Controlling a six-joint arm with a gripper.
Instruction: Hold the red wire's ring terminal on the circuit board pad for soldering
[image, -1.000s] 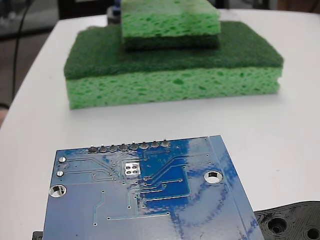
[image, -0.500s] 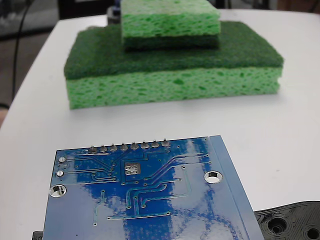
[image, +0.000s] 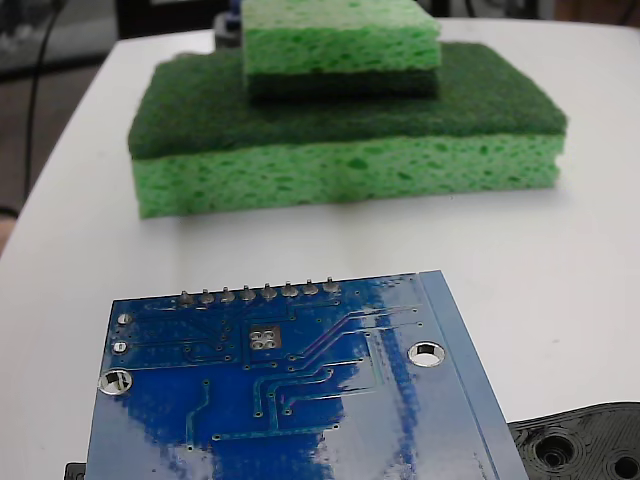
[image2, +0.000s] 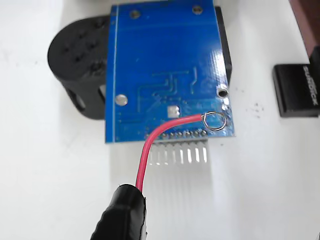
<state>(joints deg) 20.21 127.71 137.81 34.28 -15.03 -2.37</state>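
Note:
In the wrist view the blue circuit board (image2: 165, 65) lies at top centre, with its silver pad (image2: 173, 111) near the lower edge. The red wire (image2: 150, 145) curves up from the black gripper finger at the bottom edge. Its ring terminal (image2: 215, 120) is over the board's lower right corner, right of the pad and apart from it. I cannot tell whether the ring touches the board. One of the gripper's fingers shows at the bottom edge and carries the wire. The fixed view shows the circuit board (image: 290, 400) and pad (image: 264, 338), but no wire or gripper.
Two stacked green sponges (image: 340, 130) stand behind the board on the white table (image: 560, 270). A black plastic part with holes (image2: 80, 55) lies under the board's left side in the wrist view. A small black block (image2: 297, 90) sits to the right.
In the fixed view the sheen on the board has shifted and darkened, and the pad has gone from bright to dull. Board and sponges have not moved.

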